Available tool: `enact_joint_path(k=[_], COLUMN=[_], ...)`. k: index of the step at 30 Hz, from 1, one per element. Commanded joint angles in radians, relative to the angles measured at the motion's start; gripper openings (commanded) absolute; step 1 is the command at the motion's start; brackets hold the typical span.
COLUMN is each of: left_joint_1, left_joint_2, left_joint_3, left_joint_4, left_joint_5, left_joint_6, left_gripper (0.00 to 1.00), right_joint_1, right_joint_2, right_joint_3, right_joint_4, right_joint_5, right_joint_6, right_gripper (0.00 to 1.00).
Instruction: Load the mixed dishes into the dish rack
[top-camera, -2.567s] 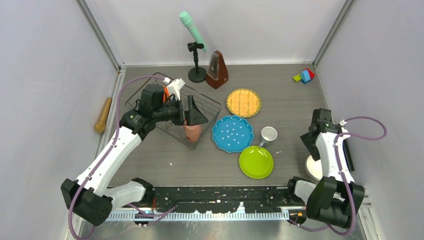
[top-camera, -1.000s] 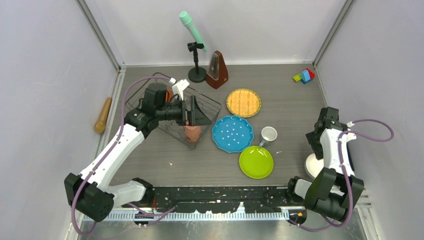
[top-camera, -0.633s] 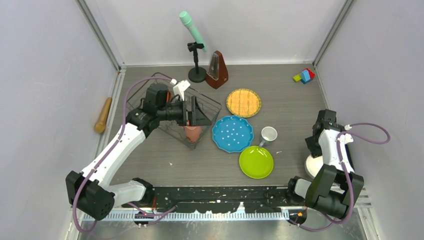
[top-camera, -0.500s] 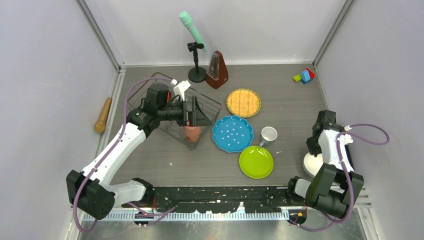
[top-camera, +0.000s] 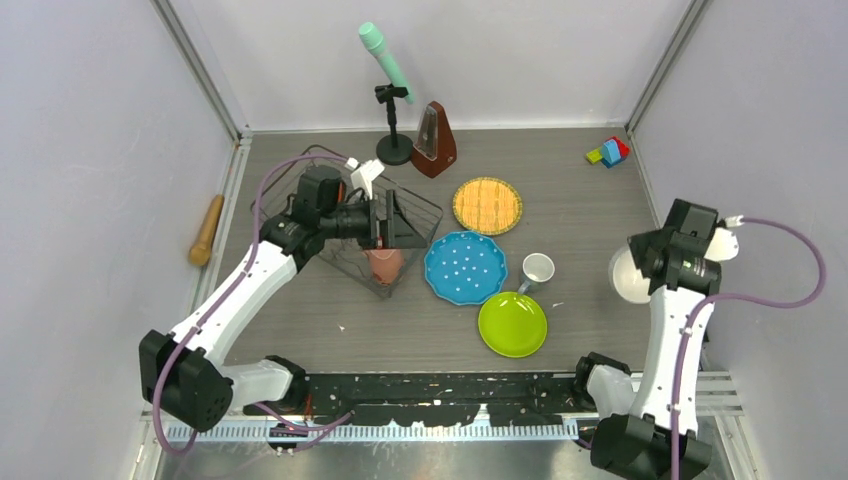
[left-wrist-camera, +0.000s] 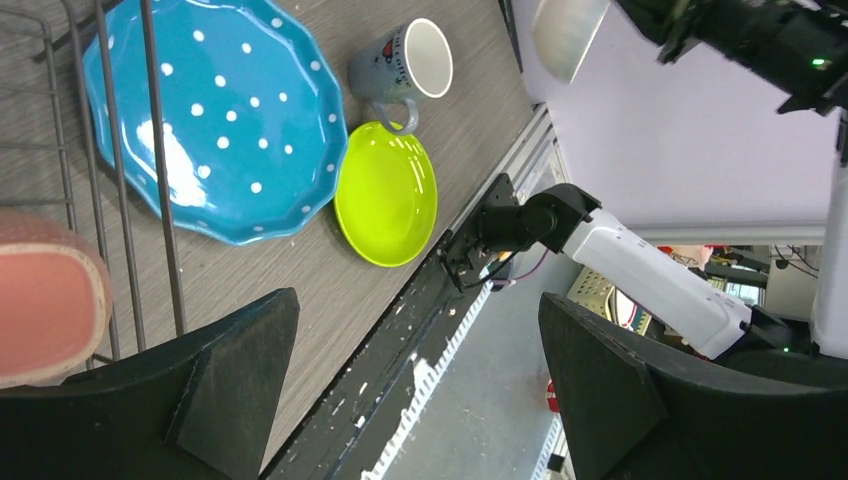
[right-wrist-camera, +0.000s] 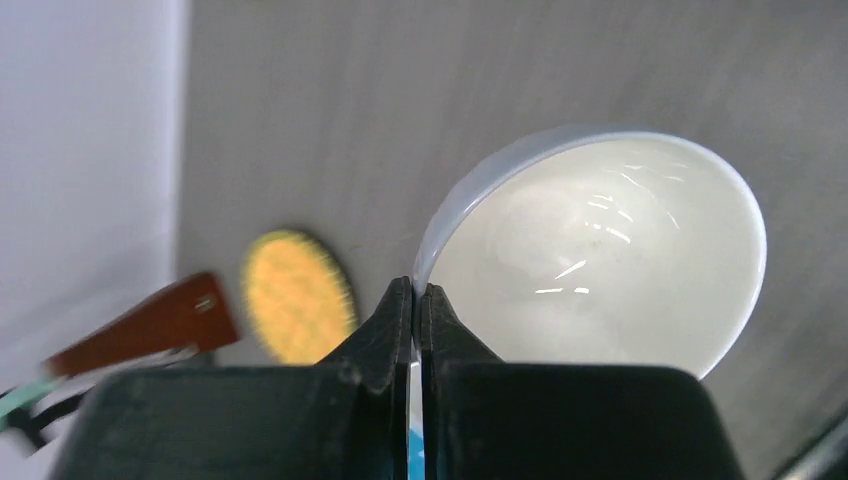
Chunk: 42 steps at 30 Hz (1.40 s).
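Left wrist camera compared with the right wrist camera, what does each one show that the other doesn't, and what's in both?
Only the left wrist view: the lime-green plate and the small grey mug on the table, plus the pinkish-tan mug behind bars of the dark wire dish rack. Only the right wrist view, blurred in the background: the yellow woven-look plate and the brown metronome. Both: the glossy white bowl, pinched at its rim by the right tool, and the blue white-dotted scalloped plate, just a sliver of it in the right wrist view.

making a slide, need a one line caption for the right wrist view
Right gripper shut on the rim of the white bowl, yellow woven-look plate blurred behind.
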<state>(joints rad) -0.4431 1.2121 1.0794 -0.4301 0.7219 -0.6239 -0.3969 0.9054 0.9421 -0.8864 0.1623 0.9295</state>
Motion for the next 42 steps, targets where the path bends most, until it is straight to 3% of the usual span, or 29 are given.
enact_joint_path(k=[1, 3, 6, 8, 14, 18, 32, 42], left_joint_1=[-0.007, -0.036, -0.144, -0.207, -0.365, -0.427, -0.430, -0.430], left_joint_2=[-0.010, -0.018, -0.021, -0.004, 0.091, 0.125, 0.150, 0.151], left_joint_3=[-0.008, 0.011, 0.061, 0.091, 0.176, 0.184, 0.215, 0.212], left_joint_4=[0.170, 0.173, 0.166, 0.161, 0.198, 0.288, 0.264, 0.346], left_joint_5=[0.057, 0.010, -0.153, -0.228, -0.406, -0.471, -0.664, -0.619], left_joint_6=[-0.033, 0.010, 0.103, 0.141, 0.181, 0.188, 0.223, 0.281], left_gripper=[0.93, 0.96, 1.00, 1.00, 1.00, 0.97, 1.00, 1.00], right_joint_1=[-0.002, -0.001, 0.034, 0.091, 0.405, 0.527, 0.592, 0.620], right_joint_2=[-0.042, -0.043, -0.026, -0.008, 0.061, 0.116, 0.172, 0.153], right_joint_3=[0.177, 0.214, 0.202, 0.177, 0.171, 0.111, 0.100, 0.052], right_joint_4=[0.087, 0.134, 0.316, 0.420, 0.567, 0.764, 0.855, 0.880], right_joint_5=[-0.253, -0.354, -0.628, -0.686, -0.598, -0.626, -0.707, -0.714], right_joint_6=[0.027, 0.040, 0.166, 0.247, 0.314, 0.402, 0.468, 0.529], right_gripper=[0.00, 0.00, 0.00, 0.00, 0.00, 0.00, 0.00, 0.00])
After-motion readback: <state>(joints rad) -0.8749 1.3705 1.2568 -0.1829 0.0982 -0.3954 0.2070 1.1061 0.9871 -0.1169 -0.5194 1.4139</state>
